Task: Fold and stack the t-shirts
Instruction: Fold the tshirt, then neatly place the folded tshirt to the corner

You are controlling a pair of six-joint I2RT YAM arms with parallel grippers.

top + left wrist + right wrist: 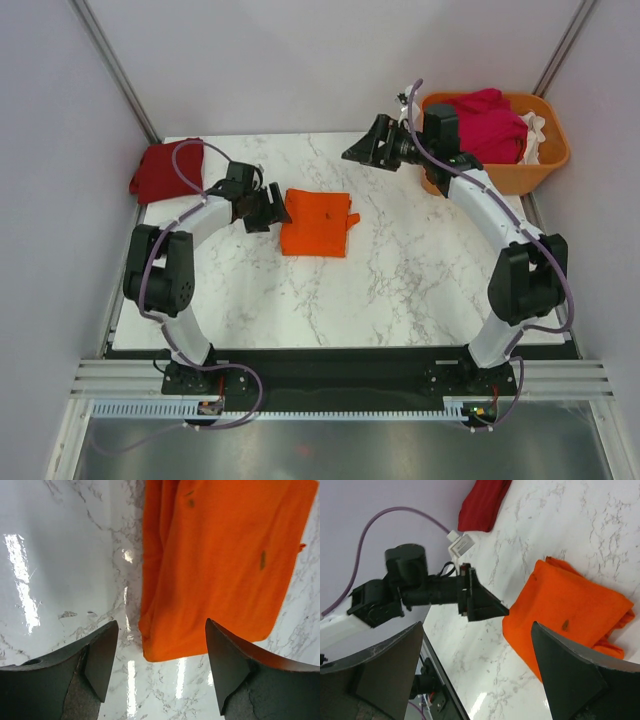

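Surface (pixel 420 290): white marble-pattern slab, glossy. The left wrist view picks up hard glare streaks on it, the top view doesn't

Left arm (pixel 170 265) and right arm (pixel 500 225): white links, black joints, purple cables. Bases at the bottom of the top view, both reaching into its upper half

Basket (pixel 545 165): rigid orange plastic tub with rounded corners, upper right of the top view, at the surface's far right corner. Only the top view shows it. Magenta t-shirt (pixel 490 125) heaped inside and crumpled, white t-shirt (pixel 537 125) peeking out at its right side

Dark red t-shirt (pixel 165 170): soft bundle at the upper-left corner of the surface. The right wrist view catches it at top centre, the left wrist view not at all

Orange t-shirt (pixel 317 222): folded to a rough rectangle, flat on the surface, centre of the top view, just right of the left jaws. In the left wrist view it fills the upper right: matte cloth, doubled edge along its left side, a few dark specks (pixel 262 560) that the top view barely resolves. The right wrist view shows loose layers bunching at its lower-right end

Left jaws: wide apart, nothing clamped. Dark wedge shapes at the bottom of the left wrist view, the tee's near corner showing in the gap between them. Contact with the cloth: can't tell

Right jaws: spread full, empty, in the air between tee and basket in the top view. The right wrist view looks across at the left arm's wrist
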